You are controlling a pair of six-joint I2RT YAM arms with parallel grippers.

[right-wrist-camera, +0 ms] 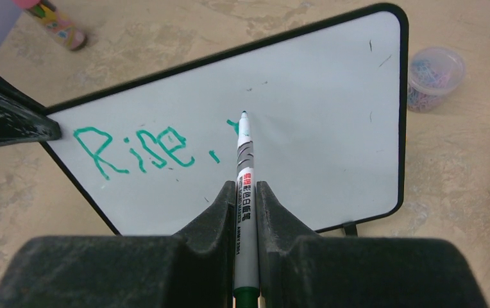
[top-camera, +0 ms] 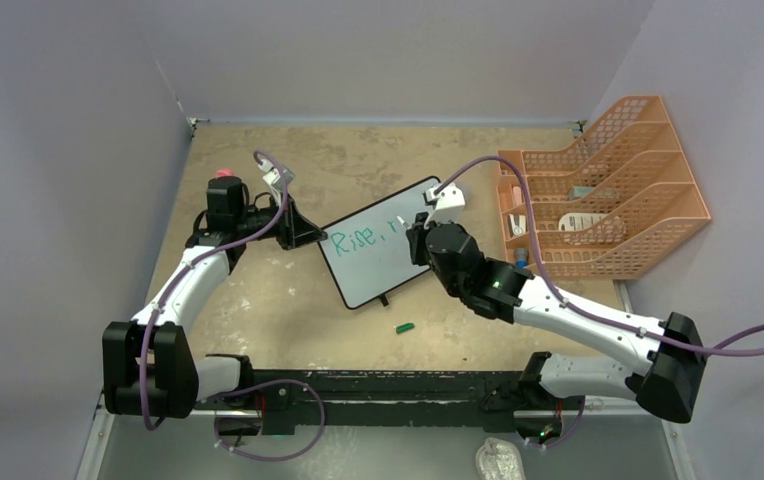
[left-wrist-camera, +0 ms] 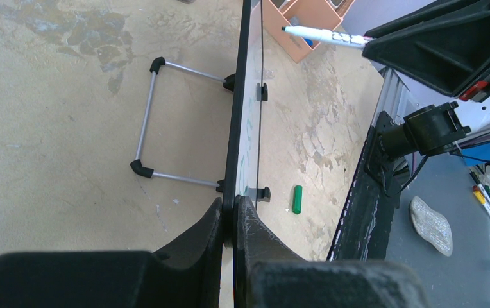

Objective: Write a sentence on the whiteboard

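Green "Rise," began the sentence (right-wrist-camera: 143, 151) on the whiteboard (top-camera: 378, 275) at mid-table, which our left gripper (left-wrist-camera: 233, 215) clamped by its left edge so our right gripper (right-wrist-camera: 245, 192), closed on the marker (right-wrist-camera: 245, 160), could write steadily.

I see the whiteboard (right-wrist-camera: 319, 141) smooth and glossy, its stand (left-wrist-camera: 145, 122) silvery metal rod. The marker (right-wrist-camera: 245, 173) is shiny plastic, the fingers (right-wrist-camera: 210, 221) of the right gripper (right-wrist-camera: 245, 187) matt, grainy black; the table (left-wrist-camera: 50, 147) looks like rough, mottled board.

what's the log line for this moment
left hand: clamps whiteboard edge | right hand: holds marker, tip at unfinished stroke | sentence: "Rise," so far
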